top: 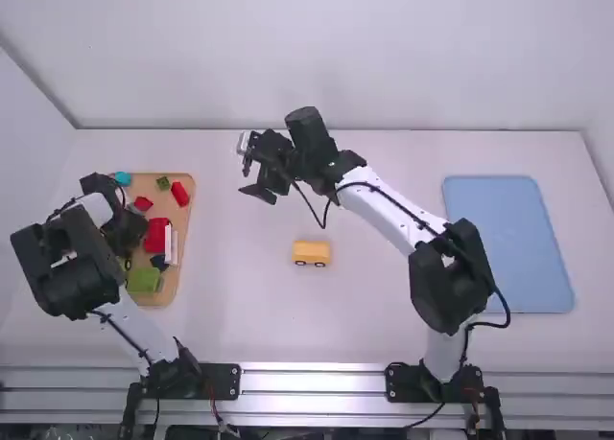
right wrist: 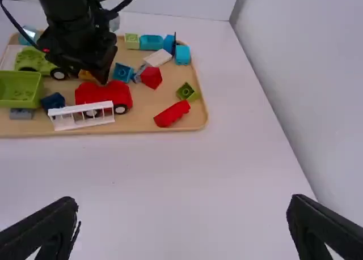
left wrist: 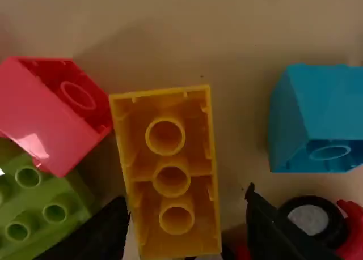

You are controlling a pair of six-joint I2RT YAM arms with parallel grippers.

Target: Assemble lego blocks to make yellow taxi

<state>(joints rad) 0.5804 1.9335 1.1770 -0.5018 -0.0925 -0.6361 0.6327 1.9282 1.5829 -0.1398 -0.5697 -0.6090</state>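
High view: on the white table (top: 249, 315), my left arm (top: 125, 323) was over the wooden tray (top: 183, 220), so that side was clearly the nearer to the loose bricks. My right gripper (right wrist: 184, 214) hung over the table with its fingers wide apart and nothing between them. The yellow wheeled piece (top: 311, 255) sat on bare table, to the right of the tray and well apart from it.

My left gripper (left wrist: 186, 195) was open, one finger along each long side of a yellow block (left wrist: 167, 169) in the tray, with no hold on it. The block lay hollow side up, its long axis across the line between my fingertips, so closing would, I judged, pinch its width. That seemed the move to make. A red brick (left wrist: 45, 121) crowded one corner and a green block (left wrist: 42, 203) the same long side; there, I thought, a finger might snag.
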